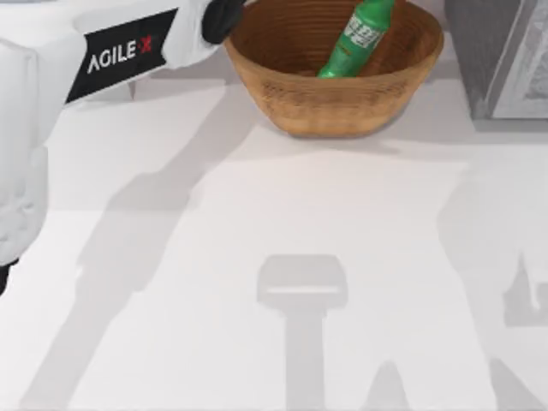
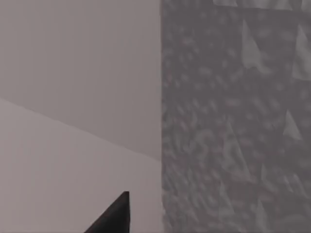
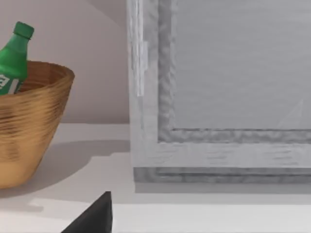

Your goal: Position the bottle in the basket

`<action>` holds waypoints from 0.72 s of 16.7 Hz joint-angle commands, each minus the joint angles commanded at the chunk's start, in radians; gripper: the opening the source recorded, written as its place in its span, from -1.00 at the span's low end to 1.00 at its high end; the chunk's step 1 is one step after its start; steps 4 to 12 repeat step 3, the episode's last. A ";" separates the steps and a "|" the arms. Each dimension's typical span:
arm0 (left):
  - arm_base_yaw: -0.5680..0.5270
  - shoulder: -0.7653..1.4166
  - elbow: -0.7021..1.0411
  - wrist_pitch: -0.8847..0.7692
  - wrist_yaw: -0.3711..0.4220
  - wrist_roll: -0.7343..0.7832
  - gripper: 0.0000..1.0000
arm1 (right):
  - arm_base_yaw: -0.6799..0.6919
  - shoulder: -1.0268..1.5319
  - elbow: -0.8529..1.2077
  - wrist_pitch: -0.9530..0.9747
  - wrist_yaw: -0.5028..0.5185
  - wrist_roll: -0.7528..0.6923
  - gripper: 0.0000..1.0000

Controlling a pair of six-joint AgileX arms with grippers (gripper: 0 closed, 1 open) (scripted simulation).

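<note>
well, the bottle (image 1: 358, 38) already sits inside the basket (image 1: 342, 103), leaning tilted with its base down in the bowl and its capped neck resting up toward the far rim. the right wrist view shows the same thing from the side: the bottle (image 3: 13, 58) pokes its green cap above the woven wall of the basket (image 3: 29, 126). nothing else is in the bowl that i can see.

the left arm (image 1: 111, 51) stretches across the top left of the table, its dark wrist end just beside the basket's left rim; whether it touches the wicker i cannot tell, and the fingers are out of sight there. in the left wrist view one dark fingertip (image 2: 114, 216) shows against a pale wall and a grey speckled panel (image 2: 233, 121), holding nothing visible; how wide it is spread i cannot tell. a dark fingertip (image 3: 95, 216) of the right gripper shows in its own wrist view, low over the table (image 1: 257, 257), gap unknown too.

a grey framed block (image 1: 505, 56) stands near the basket's right side, apart from it. the white tabletop in front of the basket lies open, crossed by shadows.
</note>
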State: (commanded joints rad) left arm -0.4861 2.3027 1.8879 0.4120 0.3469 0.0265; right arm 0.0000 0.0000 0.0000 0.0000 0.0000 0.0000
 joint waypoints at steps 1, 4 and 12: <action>0.000 0.000 0.000 0.000 0.000 0.000 1.00 | 0.000 0.000 0.000 0.000 0.000 0.000 1.00; 0.000 0.000 0.000 0.000 0.000 0.000 1.00 | 0.000 0.000 0.000 0.000 0.000 0.000 1.00; 0.000 0.000 0.000 0.000 0.000 0.000 1.00 | 0.000 0.000 0.000 0.000 0.000 0.000 1.00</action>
